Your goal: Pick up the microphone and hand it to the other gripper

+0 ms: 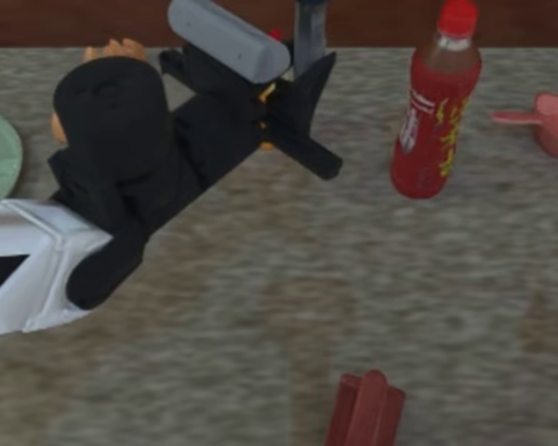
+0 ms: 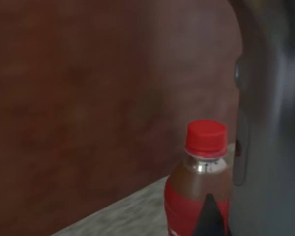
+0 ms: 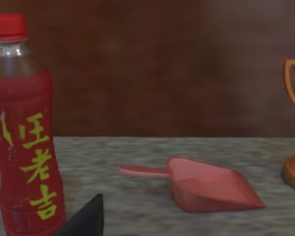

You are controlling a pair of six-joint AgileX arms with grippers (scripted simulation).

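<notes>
- Microphone (image 1: pixel 309 37) is found at twelve o'clock on the table, upright between the black fingers of the left gripper (image 1: pixel 293 107), apparently pinched by its grey handle so it can be carried.
- Red bottle (image 1: pixel 434 116) stands at two o'clock, apart.
- Right gripper (image 3: pixel 86 219) is barely shown by one fingertip; its opening cannot be told.

- A red bottle (image 2: pixel 199 196) stands on the mottled grey table (image 2: pixel 123 214), its red cap (image 2: pixel 205 139) above a clear neck and dark liquid.
- A large grey cylindrical body, the microphone (image 2: pixel 270 123), fills the side of the view just beside the bottle.
- A pointed black claw tip (image 2: pixel 209 216) overlaps the bottle's lower part.
- A dark brown wall (image 2: pixel 88 98) rises behind the table.
</notes>
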